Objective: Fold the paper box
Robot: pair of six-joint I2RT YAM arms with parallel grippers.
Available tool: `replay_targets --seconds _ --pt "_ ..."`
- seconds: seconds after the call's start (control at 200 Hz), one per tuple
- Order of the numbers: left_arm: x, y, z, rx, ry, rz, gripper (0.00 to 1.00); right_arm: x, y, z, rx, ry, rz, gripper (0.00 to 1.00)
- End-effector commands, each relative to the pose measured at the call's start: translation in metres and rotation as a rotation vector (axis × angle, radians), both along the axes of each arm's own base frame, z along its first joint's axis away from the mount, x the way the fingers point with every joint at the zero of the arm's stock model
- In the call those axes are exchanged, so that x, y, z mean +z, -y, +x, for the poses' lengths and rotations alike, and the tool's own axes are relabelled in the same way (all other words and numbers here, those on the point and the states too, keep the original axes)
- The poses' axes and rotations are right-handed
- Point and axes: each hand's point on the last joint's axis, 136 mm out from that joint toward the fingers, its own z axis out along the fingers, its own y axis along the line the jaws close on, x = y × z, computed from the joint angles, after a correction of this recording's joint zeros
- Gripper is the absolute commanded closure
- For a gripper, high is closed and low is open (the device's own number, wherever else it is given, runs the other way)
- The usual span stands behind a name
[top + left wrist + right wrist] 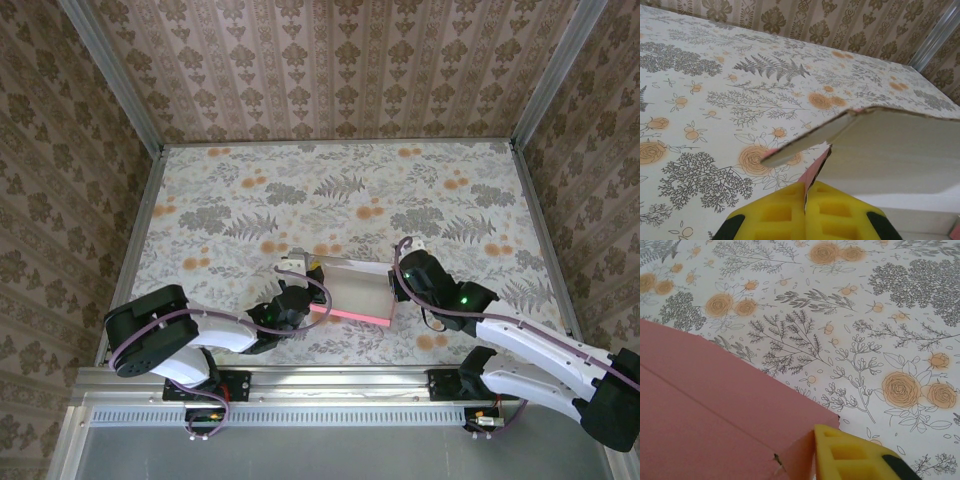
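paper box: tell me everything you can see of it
The paper box is thin card, pink outside, whitish inside, partly folded into a shallow rectangle with raised walls. It sits on the floral table, near-centre, between the arms. One whitish flap hangs tilted above the table. The left gripper is shut on a pink edge; a yellow finger of the right gripper sits against a creased pink panel, grip unclear.

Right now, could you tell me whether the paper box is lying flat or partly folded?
Partly folded: the paper box has walls raised off the table, while one flap sticks out loose.
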Motion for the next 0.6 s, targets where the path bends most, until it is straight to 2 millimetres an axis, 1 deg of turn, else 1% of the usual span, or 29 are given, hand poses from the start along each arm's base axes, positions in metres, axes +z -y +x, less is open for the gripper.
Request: replay_targets --seconds 0.0,0.075,0.185,0.43,0.595 --pt "-0.003 0.006 -0.003 -0.009 -0.014 0.016 0.96 0.004 0.009 0.006 -0.108 0.010 0.004 0.85" --pt "0.000 0.008 -0.004 -0.012 -0.009 0.008 0.96 0.004 0.013 0.008 -0.157 0.013 0.002 0.88" --pt "0.003 0.010 -0.006 -0.017 -0.007 -0.005 0.96 0.005 0.010 0.010 -0.182 0.021 -0.001 0.90" --pt "0.008 0.011 -0.007 -0.025 -0.002 -0.001 0.96 0.009 0.000 0.016 -0.213 0.010 0.009 0.94" --pt "0.008 0.011 -0.009 -0.027 -0.001 0.002 0.97 0.011 -0.008 0.015 -0.229 -0.012 0.050 0.95"
